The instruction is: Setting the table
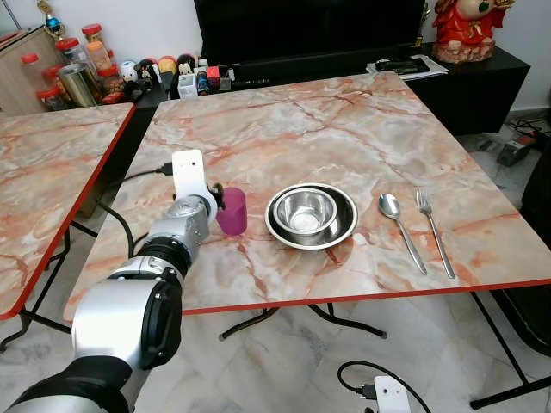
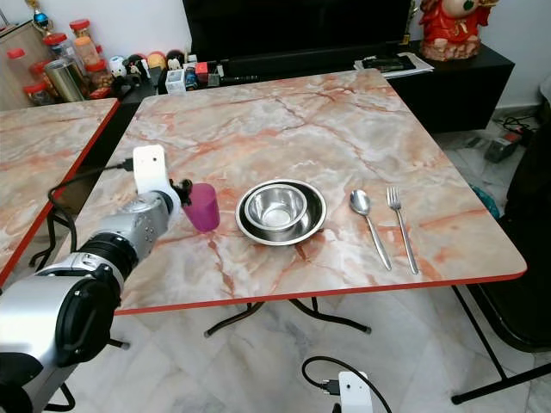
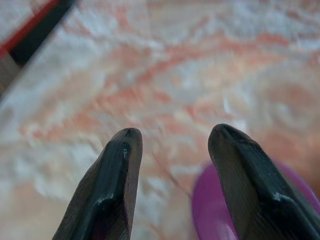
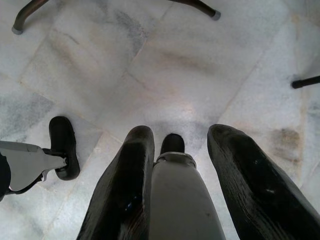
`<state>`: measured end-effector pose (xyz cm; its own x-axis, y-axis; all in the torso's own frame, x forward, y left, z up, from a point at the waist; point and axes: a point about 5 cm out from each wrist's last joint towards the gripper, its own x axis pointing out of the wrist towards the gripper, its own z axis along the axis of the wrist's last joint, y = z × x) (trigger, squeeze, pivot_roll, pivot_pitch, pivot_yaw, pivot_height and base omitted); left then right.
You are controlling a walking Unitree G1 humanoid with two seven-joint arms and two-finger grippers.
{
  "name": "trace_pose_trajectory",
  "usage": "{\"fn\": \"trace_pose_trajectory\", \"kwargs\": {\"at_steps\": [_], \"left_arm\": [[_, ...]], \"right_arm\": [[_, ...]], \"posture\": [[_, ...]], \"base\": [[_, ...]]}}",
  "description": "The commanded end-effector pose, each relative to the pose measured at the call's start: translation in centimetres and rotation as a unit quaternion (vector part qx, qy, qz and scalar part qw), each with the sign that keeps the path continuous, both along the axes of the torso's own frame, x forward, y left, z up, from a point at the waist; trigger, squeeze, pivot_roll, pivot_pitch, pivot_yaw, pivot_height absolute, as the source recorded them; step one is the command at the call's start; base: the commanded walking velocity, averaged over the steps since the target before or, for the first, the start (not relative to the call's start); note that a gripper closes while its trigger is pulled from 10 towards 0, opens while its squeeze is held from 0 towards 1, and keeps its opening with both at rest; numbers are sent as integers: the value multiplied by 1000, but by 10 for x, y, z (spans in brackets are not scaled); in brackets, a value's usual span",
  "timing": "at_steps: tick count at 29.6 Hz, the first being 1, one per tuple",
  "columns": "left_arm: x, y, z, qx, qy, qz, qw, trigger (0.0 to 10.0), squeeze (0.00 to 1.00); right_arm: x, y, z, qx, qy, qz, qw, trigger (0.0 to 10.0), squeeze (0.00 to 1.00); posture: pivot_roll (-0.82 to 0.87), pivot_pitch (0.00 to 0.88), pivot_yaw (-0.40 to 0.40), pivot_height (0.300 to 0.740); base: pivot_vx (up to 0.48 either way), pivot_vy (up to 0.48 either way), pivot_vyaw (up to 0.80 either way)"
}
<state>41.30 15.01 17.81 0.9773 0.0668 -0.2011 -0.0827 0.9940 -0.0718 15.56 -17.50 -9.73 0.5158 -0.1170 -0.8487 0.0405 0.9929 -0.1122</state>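
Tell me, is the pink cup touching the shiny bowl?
Apart. The left eye view plainly shows a strip of bare table between the pink cup and the bowl.

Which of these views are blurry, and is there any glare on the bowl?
Left wrist view: the table and purple cup are soft, out of focus. Left and right eye views: sharp, evenly lit; the bowl shows bright highlights inside. Right wrist view: floor fairly clear, dimmer.

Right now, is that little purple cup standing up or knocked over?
Upright. The purple cup stands on its base on the marble table, mouth up, left of the steel bowl, with the left gripper open beside it.
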Motion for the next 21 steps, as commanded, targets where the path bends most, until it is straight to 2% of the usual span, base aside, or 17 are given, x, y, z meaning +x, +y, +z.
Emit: {"fn": "trace_pose_trajectory", "kwargs": {"at_steps": [1, 2, 4, 7, 8, 11, 12, 13, 16, 17, 18, 21], "left_arm": [[3, 14, 20, 29, -65, 16, 997, 10000, 0], [3, 14, 20, 29, -65, 16, 997, 10000, 0], [1, 22, 26, 49, -103, 22, 993, 10000, 0], [-11, 54, 25, 118, -153, 59, 979, 10000, 0], [-11, 54, 25, 118, -153, 59, 979, 10000, 0], [-22, 81, 14, 153, -153, 94, 972, 10000, 0], [-30, 99, 6, 168, -144, 119, 968, 10000, 0], [-43, 123, -4, 191, -132, 156, 960, 10000, 0], [-62, 151, -15, 235, -115, 194, 945, 10000, 0], [-75, 166, -23, 268, -101, 212, 934, 10000, 0], [-75, 166, -23, 268, -101, 212, 934, 10000, 0], [-104, 195, -44, 297, -57, 268, 915, 10000, 0]], "right_arm": [[5, 4, 2, 4, -6, 5, 1000, 10000, 0], [5, 4, 2, 4, -6, 5, 1000, 10000, 0], [8, 5, 3, 5, -9, 6, 1000, 10000, 0], [13, 5, 5, 4, -13, 16, 1000, 10000, 0], [13, 5, 5, 4, -13, 16, 1000, 10000, 0], [17, 4, 6, 3, -16, 22, 1000, 10000, 0], [19, 4, 7, 2, -17, 25, 1000, 10000, 0], [22, 3, 9, 1, -20, 28, 999, 10000, 0], [25, 3, 10, 1, -24, 33, 999, 10000, 0], [27, 3, 11, 0, -25, 36, 999, 10000, 0], [27, 3, 11, 0, -25, 36, 999, 10000, 0], [31, 3, 13, -1, -28, 41, 999, 10000, 0]], "posture": [[-27, 0, 96, 740], [-27, 0, 96, 740], [-19, 0, 88, 740], [6, 0, 65, 740], [6, 0, 65, 740], [18, 0, 53, 740], [26, 0, 42, 740], [35, 0, 33, 740], [46, 0, 22, 740], [52, 0, 15, 740], [52, 0, 15, 740], [65, 0, 1, 740]], "base": [[0, 0, 0], [0, 0, 0], [0, 0, 0], [0, 0, 0], [0, 0, 0], [0, 0, 0], [0, 0, 0], [0, 0, 0], [0, 0, 0], [0, 0, 0], [0, 0, 0], [0, 0, 0]]}}
